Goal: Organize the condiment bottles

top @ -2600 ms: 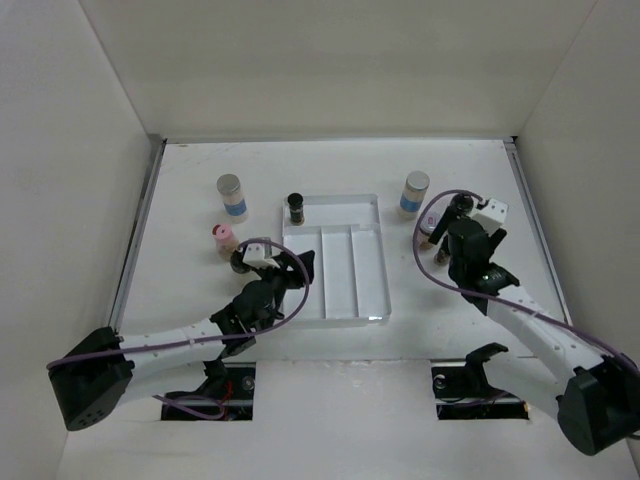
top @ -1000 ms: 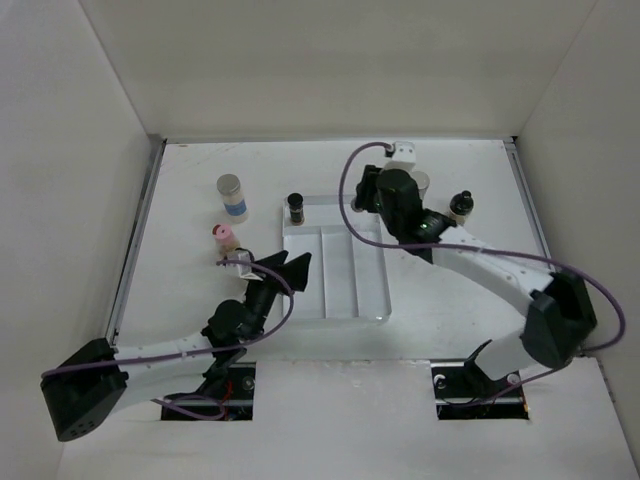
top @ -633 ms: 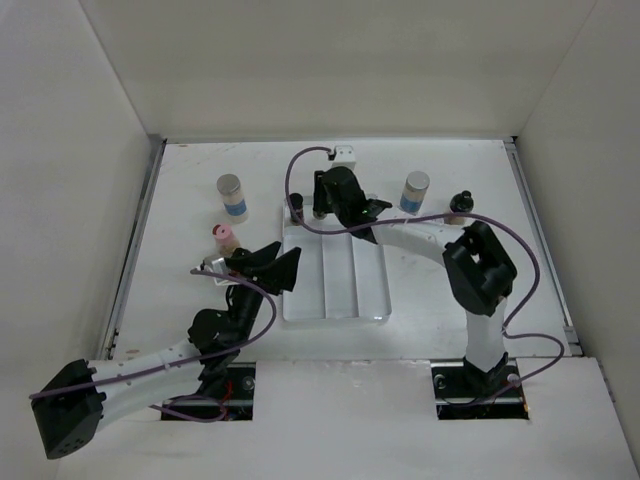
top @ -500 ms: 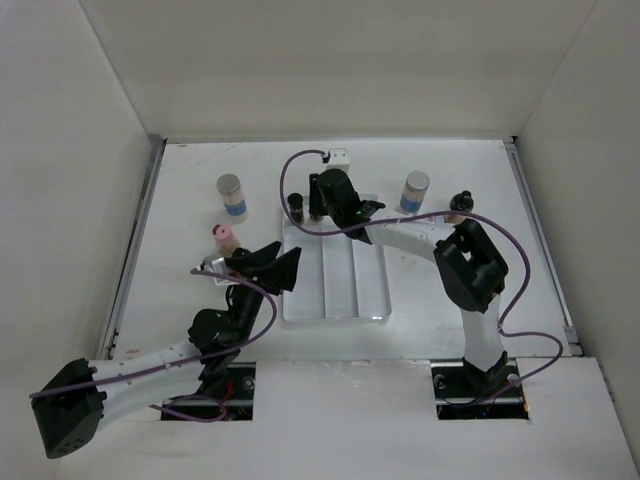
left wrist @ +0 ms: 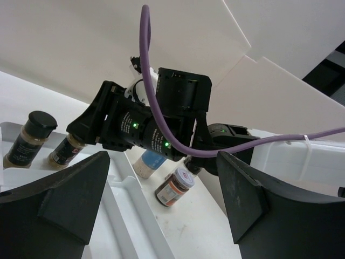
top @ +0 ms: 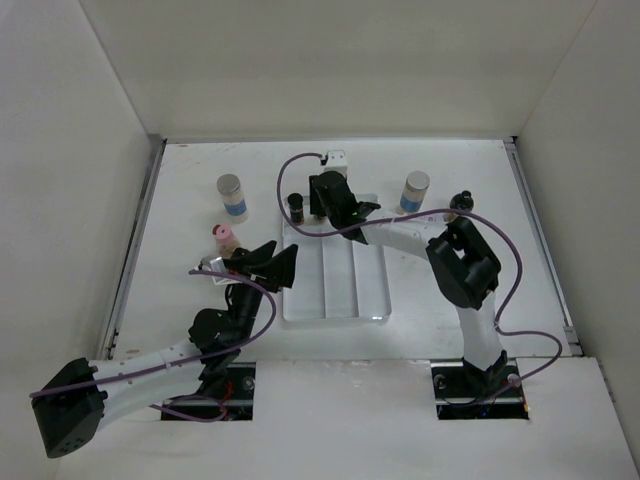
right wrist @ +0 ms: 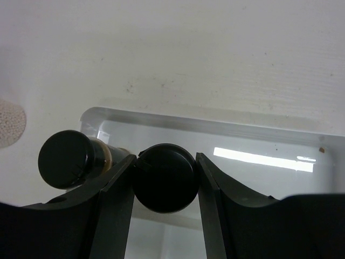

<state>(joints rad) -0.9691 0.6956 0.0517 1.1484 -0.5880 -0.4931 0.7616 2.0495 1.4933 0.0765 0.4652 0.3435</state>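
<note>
Table [top: 470,290] is walled on 3 sides. Widest open room is the near-right part, and there's a free strip along the left edge. Clear tray [top: 368,285] sits mid-table, long sides running near-to-far.

R arm [top: 462,262] reaches from the near-right base, elbow high by the tray's right side, forearm running to the tray's far-left corner. R gripper [right wrist: 164,181] is clamped on a black-capped bottle [left wrist: 66,152], pads tight on both sides of the cap. Can't tell if the bottle rests on the tray floor. 2nd black-capped bottle [top: 297,207] stands just beside it in that corner.

L arm [top: 150,355] is raised from the near-left base. L gripper [top: 268,264] is at the tray's left edge, fingers wide apart, holding nothing.

Pink-capped bottle [top: 223,239] is just left of it. Pale bottle [top: 232,197] is twd the far-left corner. 2nd pale bottle [top: 414,192] and small dark bottle [top: 460,203] are twd the far-right.
</note>
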